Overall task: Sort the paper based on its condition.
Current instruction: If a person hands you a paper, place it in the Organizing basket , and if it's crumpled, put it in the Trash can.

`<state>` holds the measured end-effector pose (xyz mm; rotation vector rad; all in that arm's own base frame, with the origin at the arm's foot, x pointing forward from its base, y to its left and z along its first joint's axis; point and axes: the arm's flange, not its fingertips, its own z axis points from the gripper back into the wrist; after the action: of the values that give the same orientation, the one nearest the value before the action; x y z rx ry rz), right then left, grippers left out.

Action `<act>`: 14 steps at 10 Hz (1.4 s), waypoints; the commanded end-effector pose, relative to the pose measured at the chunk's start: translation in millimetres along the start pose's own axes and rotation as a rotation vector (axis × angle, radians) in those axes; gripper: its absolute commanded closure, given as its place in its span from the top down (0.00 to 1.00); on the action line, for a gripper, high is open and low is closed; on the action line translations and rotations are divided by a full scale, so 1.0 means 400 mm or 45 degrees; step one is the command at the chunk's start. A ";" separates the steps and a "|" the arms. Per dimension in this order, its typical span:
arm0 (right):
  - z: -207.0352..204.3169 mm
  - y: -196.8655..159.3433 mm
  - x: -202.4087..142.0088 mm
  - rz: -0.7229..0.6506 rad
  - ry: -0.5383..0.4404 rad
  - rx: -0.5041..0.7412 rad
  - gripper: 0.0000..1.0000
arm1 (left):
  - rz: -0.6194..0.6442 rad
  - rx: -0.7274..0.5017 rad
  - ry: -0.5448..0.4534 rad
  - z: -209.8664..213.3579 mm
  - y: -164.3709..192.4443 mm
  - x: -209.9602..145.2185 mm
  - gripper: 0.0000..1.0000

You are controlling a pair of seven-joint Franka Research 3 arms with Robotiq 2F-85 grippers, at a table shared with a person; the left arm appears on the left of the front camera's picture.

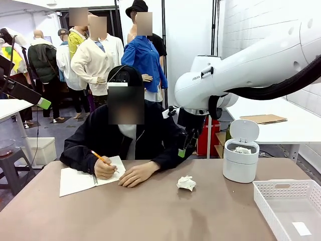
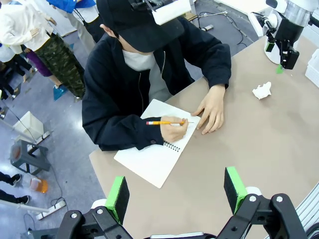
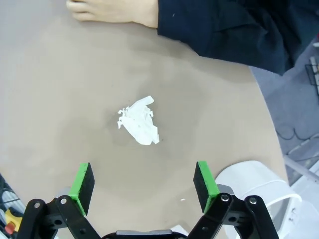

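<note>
The crumpled white paper wad (image 3: 139, 121) on the tan table (image 3: 60, 99) looks light and soft; pinch its lumpy middle. Right gripper (image 3: 144, 180) hovers above, jaws wide, holding nothing; left gripper (image 2: 177, 191) likewise spread.

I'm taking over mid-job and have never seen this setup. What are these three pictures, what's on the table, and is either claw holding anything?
The front view looks across a brown table at a person writing in a notebook with a pencil. The other two pictures come from cameras on each arm's wrist, looking down past its own green-padded fingers. The right gripper hangs open and empty above a crumpled paper wad. The left gripper is also open and empty, high up and off to the side of the notebook. At the robot's right stand a white bin, lid up, with another wad inside, and a white basket.
</note>
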<state>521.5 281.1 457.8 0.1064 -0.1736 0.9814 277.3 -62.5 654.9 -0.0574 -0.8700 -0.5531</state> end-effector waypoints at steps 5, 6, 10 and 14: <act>-0.193 -0.024 0.012 0.118 0.173 0.102 1.00 | 0.003 -0.006 0.007 0.002 0.001 -0.004 1.00; -0.223 -0.021 0.010 0.138 0.205 0.098 1.00 | 0.003 -0.006 0.007 0.002 0.001 -0.004 1.00; -0.342 -0.024 0.003 0.234 0.256 0.075 1.00 | 0.003 -0.006 0.007 0.002 0.001 -0.004 1.00; -0.400 -0.024 0.014 0.249 0.236 0.107 1.00 | 0.003 -0.006 0.007 0.002 0.001 -0.004 1.00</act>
<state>541.7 307.2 303.4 0.0748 0.0485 1.1764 277.3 -62.5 654.9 -0.0573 -0.8699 -0.5532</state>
